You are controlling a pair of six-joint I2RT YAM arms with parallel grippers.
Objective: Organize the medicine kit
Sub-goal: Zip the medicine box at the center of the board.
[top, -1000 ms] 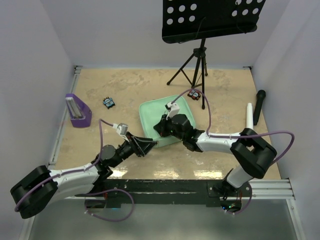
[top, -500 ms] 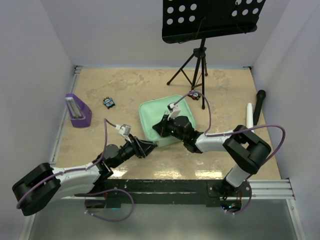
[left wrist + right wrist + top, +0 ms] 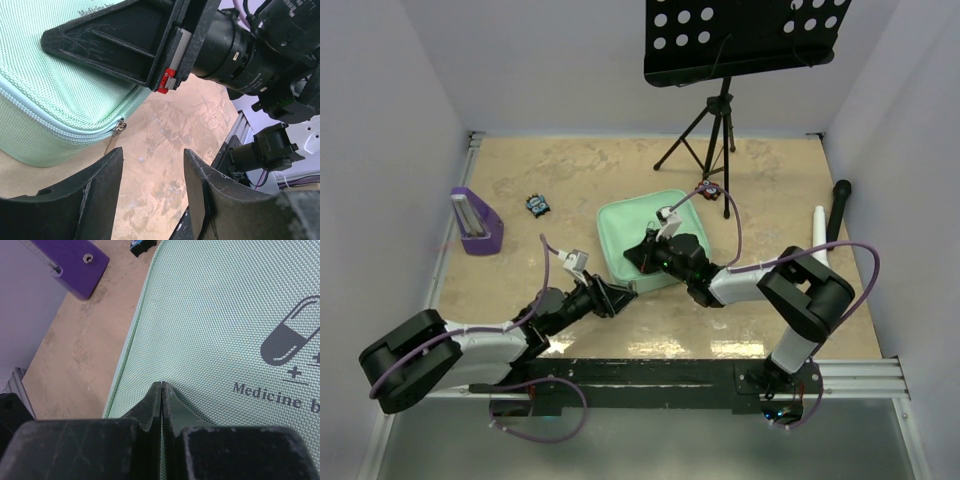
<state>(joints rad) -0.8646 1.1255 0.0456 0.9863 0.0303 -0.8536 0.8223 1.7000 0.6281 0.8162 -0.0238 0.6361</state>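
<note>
**Zipped kit, one gripper at its corner, one on its lid**

The left gripper (image 3: 623,291) has its jaws apart with nothing between them. Just ahead of its fingers are a near corner of the mint-green medicine kit (image 3: 638,222) and the zipper pull (image 3: 116,129). The kit lies zipped shut. The right gripper (image 3: 161,386), fingers pressed together and empty, rests its tips on the lid, with the pill logo (image 3: 290,337) ahead to its right.

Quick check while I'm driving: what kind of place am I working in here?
Probably a lab test cell: plain white walls box in the tan table, and unrelated props share it, a music stand, a microphone and the medicine kit.
</note>
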